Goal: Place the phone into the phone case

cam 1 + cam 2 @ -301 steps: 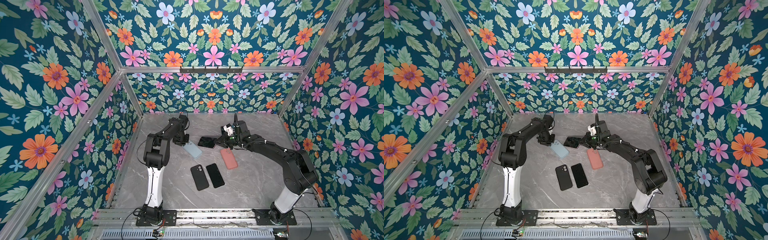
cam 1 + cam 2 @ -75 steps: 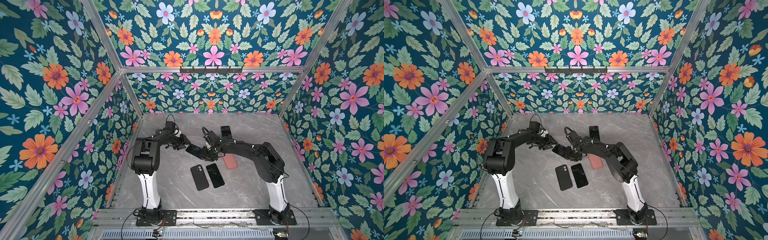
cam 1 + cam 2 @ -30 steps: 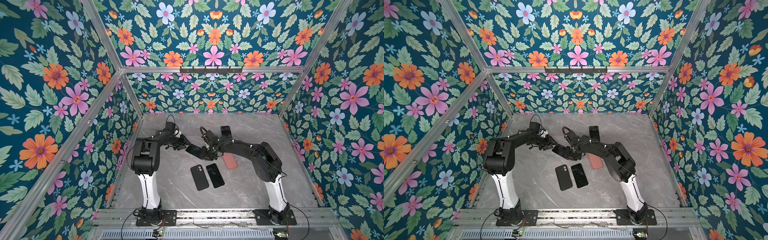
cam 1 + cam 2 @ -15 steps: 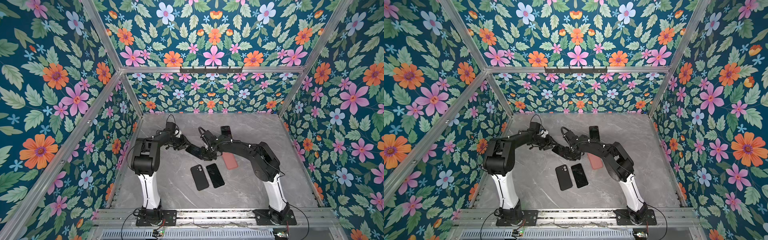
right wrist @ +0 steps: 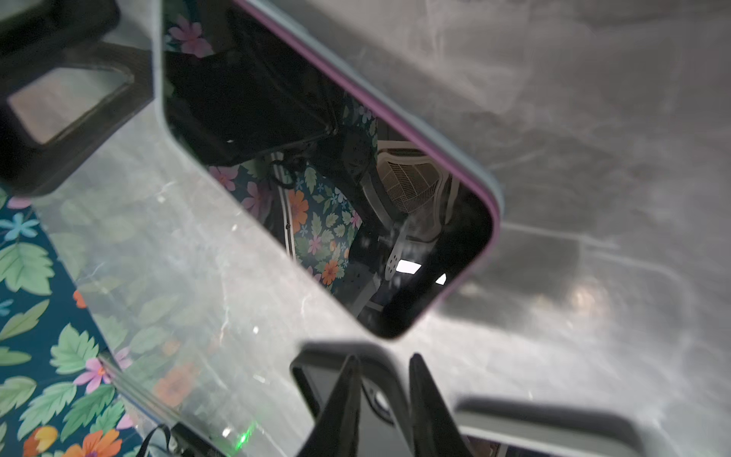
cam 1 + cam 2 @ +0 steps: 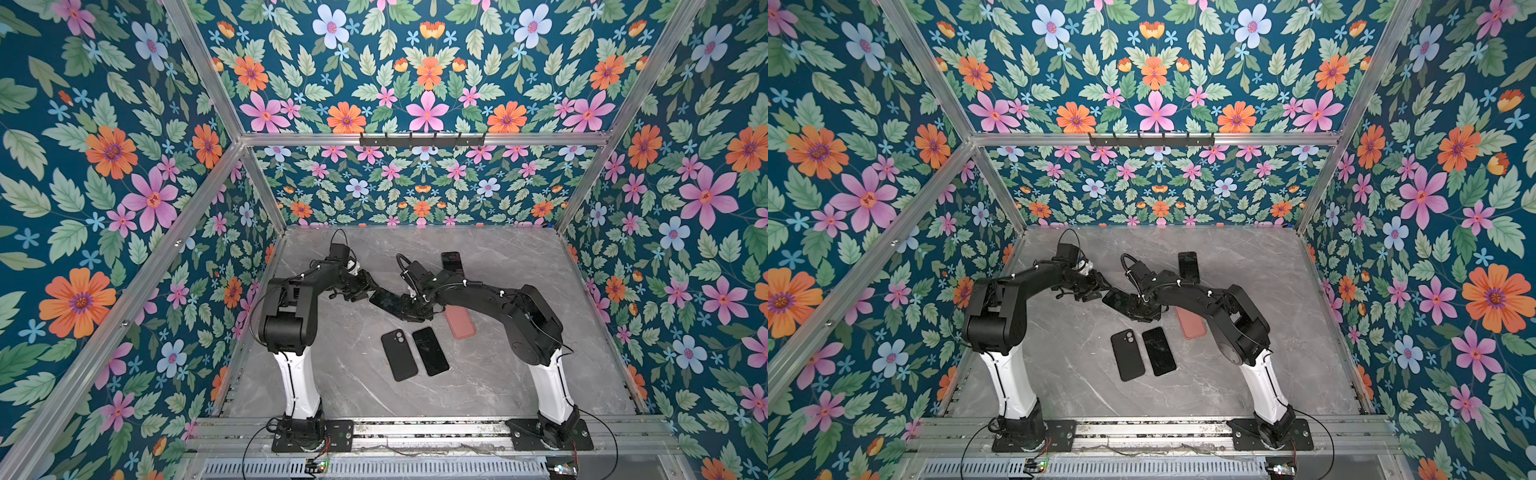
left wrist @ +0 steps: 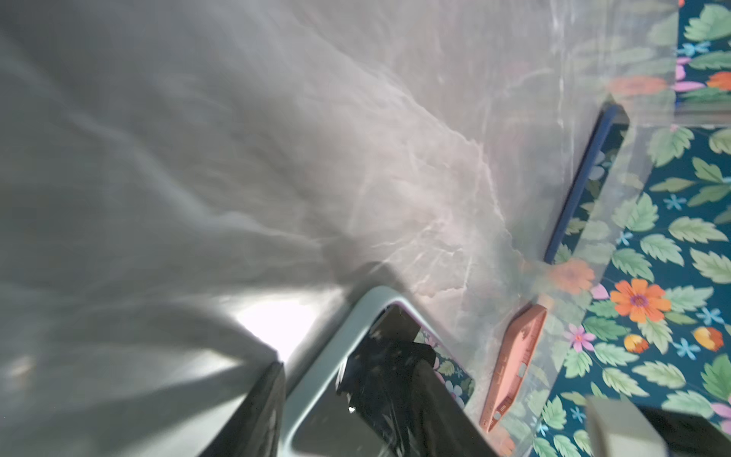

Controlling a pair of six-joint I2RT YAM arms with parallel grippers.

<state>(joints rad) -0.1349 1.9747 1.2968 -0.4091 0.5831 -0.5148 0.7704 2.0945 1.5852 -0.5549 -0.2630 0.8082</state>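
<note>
**Desk:** Where's the phone?
**Photographer:** Middle of the table, face up: the purple-edged phone lies inside the pale blue case, its edge still proud of the rim along one long side and the near end.
**Desk:** Why two arms on it?
**Photographer:** Probably bracing and pressing. The left gripper stands wide astride the case's end, clamping nothing visible; the right gripper, narrow and empty, points its tips just short of the phone's corner, seemingly poised to push it home
</note>
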